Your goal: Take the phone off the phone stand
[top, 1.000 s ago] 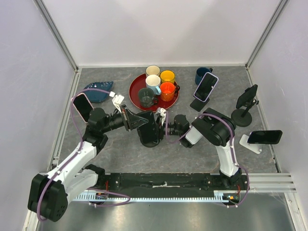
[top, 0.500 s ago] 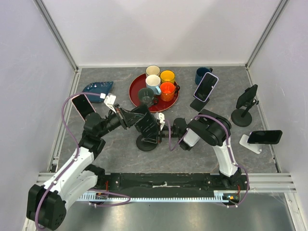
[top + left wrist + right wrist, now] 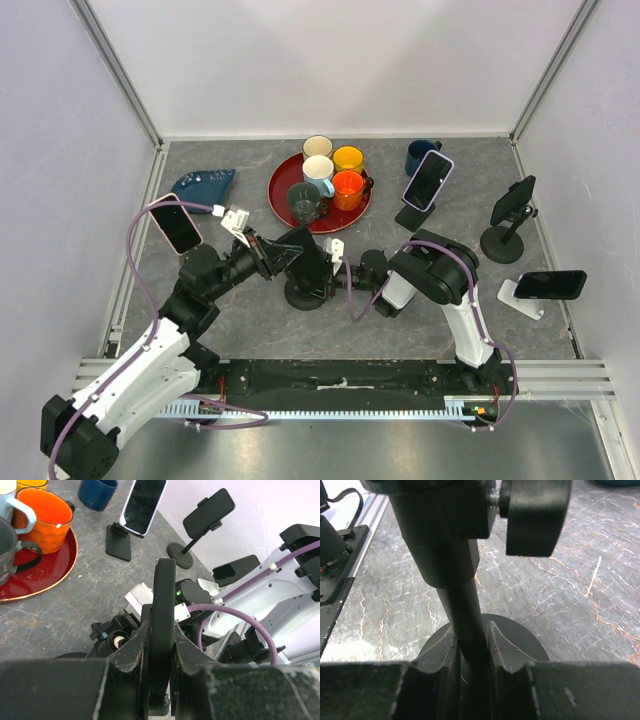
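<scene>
Left gripper (image 3: 160, 645): we saw its 2 fingers drawn in narrow on the phone (image 3: 164, 592), which stood edge-on and upright between them in the left wrist view.
Right gripper (image 3: 470, 652): we saw it pinched on the pole of the phone stand (image 3: 464, 615), low down, just above the round base.
Phone: it hung tilted over the stand's base in the middle of the table (image 3: 400, 335), between the 2 wrists. We could not tell whether the stand's clamp gripped it.
Phone stand: its base lay flat on the grey tabletop, just nearer than the red tray (image 3: 282, 208).
Red tray: it held 5 mugs (image 3: 347, 188) in cream, white, yellow, orange and dark grey.
Blue mug (image 3: 420, 155): it stood off the tray, to its right, by the far wall.
Other phones: 3 sat on stands of their own on the right, namely a purple-edged phone (image 3: 429, 180), a black phone (image 3: 513, 202) and a flat phone (image 3: 550, 285) on a white holder.
Pink-cased phone (image 3: 177, 225): it stood on the left, beside the left arm.
Blue dish (image 3: 205, 183): it lay far left.
</scene>
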